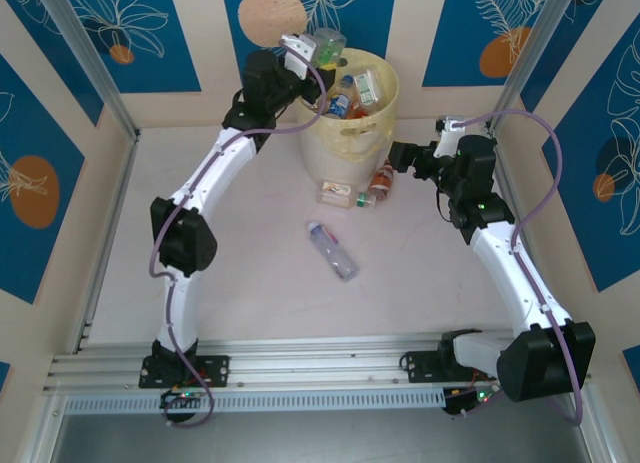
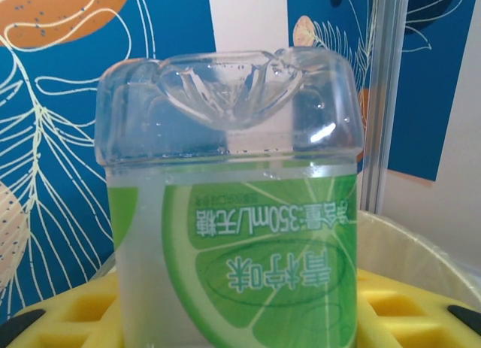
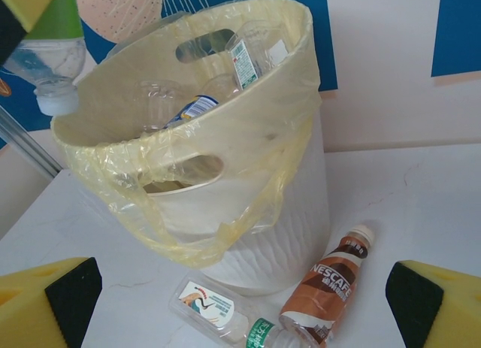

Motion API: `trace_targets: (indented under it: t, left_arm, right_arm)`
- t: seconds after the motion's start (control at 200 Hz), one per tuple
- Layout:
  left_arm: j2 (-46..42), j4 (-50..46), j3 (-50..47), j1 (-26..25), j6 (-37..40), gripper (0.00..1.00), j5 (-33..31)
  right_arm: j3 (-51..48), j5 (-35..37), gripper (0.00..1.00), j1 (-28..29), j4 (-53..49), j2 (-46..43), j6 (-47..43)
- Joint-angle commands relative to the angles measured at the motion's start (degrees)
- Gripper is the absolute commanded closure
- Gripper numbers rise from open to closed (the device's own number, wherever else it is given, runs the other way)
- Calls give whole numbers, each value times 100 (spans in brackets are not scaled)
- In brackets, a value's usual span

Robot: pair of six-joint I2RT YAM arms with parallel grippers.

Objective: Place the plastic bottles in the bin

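My left gripper (image 1: 312, 51) is shut on a clear bottle with a green lime label (image 2: 233, 213), holding it over the far left rim of the pale yellow bin (image 1: 352, 133). The same bottle (image 3: 46, 40) hangs cap-down at the top left of the right wrist view. Several bottles (image 1: 350, 95) lie inside the bin. My right gripper (image 1: 396, 159) stands open just right of the bin, with nothing between its pads (image 3: 52, 303). Below it a brown coffee bottle (image 3: 331, 280) and a clear bird-label bottle (image 3: 207, 307) lie against the bin's foot. A blue-labelled bottle (image 1: 332, 249) lies mid-table.
A thin yellow liner bag (image 3: 188, 205) drapes over the bin's rim and handle cutouts. A green band is on the clear bottle by the bin. Metal posts (image 1: 95, 73) and blue patterned walls close in the back and sides.
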Motion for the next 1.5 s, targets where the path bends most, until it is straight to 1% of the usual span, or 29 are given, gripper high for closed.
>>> trace_targets:
  t: [0.0,0.05,0.08,0.16,0.225,0.28,0.335,0.545,0.74,0.845,0.945,1.05,1.12,1.235,1.315,1.39,1.45,1.495]
  left_arm:
    - [160,-19,293,-80,211,51,71]
    - [226,51,294,-96,188,50,-149]
    - [272,121,289,-105,170,48,-321]
    - [405,411,294,-106,72,34,-945]
    - [523,624,372,-107,36,16,-1304]
    - [601,668,504,-105,19,5,-1386]
    - [638,653,647,-107,-5,0,-1335]
    - [524,47,1077,-107,-56,0,-883]
    - [297,-647,1086,-106,-236,0,-999]
    - [179,-990,867,-104,-240,0,-948]
    - [102,-1606,861,-123,-378,0,-472]
    - [103,-2493,1339,-202,-559,0,472]
    - [109,-3045,1674,-358,-529,0,656]
    - [104,-3592,1840,-570,-513,0,516]
    - [96,-3762,1845,-659,-513,0,257]
    - [52,-3842,1871,-671,-578,0,38]
    - [-15,-3961,1951,-674,-679,0,-71]
    - [-128,-4048,1951,-674,-733,0,-80]
  right_arm:
    - [-53,1,1,3,-60,-118,-121]
    - [-53,11,1,10,-69,-118,-130]
    - [-52,19,1,10,-80,-118,-127]
    - [-37,27,1,4,-90,-113,-151]
    - [-26,29,1,12,-115,-100,-166]
    - [-13,37,1,10,-128,-91,-175]
    - [-18,56,1,11,-125,-86,-192]
    - [-34,40,1,16,-101,-34,-166]
    - [28,32,1,15,-203,208,-86]
    - [131,164,1,12,-417,350,-15]
    - [130,196,1,17,-441,390,-23]
    - [140,222,1,18,-458,426,-26]
    - [190,248,1,13,-505,475,-10]
    - [328,244,1,16,-711,581,59]
    - [392,258,1,12,-814,692,49]
    - [486,634,1,3,-985,865,210]
    - [518,966,1,-71,-1072,1048,503]
    - [486,1004,1,-165,-1065,1191,761]
